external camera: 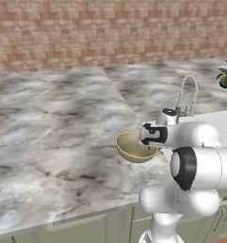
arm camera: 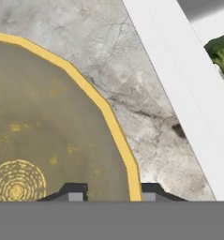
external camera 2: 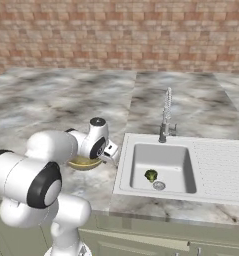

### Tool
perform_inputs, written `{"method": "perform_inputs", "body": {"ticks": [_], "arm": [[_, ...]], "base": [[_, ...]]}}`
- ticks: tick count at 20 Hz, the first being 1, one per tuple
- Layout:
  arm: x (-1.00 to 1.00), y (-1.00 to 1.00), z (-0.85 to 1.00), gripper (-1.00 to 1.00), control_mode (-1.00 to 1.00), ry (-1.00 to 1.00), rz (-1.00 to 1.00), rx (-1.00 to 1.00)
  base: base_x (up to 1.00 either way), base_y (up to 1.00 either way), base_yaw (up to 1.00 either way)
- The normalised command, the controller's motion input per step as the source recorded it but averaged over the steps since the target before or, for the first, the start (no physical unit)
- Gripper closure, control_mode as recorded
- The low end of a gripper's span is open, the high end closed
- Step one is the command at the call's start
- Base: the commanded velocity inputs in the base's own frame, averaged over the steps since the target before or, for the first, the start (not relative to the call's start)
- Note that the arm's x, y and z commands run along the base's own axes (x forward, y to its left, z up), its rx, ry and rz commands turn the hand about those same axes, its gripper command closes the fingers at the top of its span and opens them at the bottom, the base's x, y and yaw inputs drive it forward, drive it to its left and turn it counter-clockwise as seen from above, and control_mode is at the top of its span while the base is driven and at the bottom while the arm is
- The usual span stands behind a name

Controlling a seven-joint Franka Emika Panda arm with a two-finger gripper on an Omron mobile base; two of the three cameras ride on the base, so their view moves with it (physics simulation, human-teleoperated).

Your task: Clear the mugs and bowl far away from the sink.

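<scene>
- Two dark fingertips (arm camera: 75, 191) rose at the bottom of the hand view, one inside the bowl's (arm camera: 43, 131) olive-yellow well and the other just outside its rim, so the gripper (arm camera: 108, 192) straddled the wall; the jaws stood partly closed, but whether they already pinched the rim could not be told.
- Just beyond the fingers, the bowl sat on the marble counter (external camera: 53, 123), beside the left edge of the sink (external camera 2: 163, 167) and near the counter's front.
- It looked rigid, glazed and likely slippery, fairly light when empty yet breakable if dropped; the thin rim seemed the only place narrow enough to grip, and a one-sided hold might let it tilt.
- Farther off, a broccoli floret (external camera 2: 151, 175) lay in the basin by the drain.
- Behind the basin stood the chrome spring-neck faucet (external camera 2: 166, 117).
</scene>
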Motion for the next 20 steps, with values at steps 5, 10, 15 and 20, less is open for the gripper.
{"method": "perform_inputs", "body": {"ticks": [5,10,15,20], "arm": [[0.0,0.04,-0.06,1.0,-1.0,0.0,0.0,0.0],[-0.14,0.0,0.18,1.0,-1.0,0.0,-0.13,0.04],[-0.45,0.0,0.75,1.0,-1.0,0.03,-0.4,0.11],[-0.5,0.0,0.78,1.0,-1.0,0.12,-0.53,0.08]], "base": [[0.0,0.0,0.0],[0.0,0.0,0.0],[0.0,0.0,0.0],[0.0,0.0,0.0]]}}
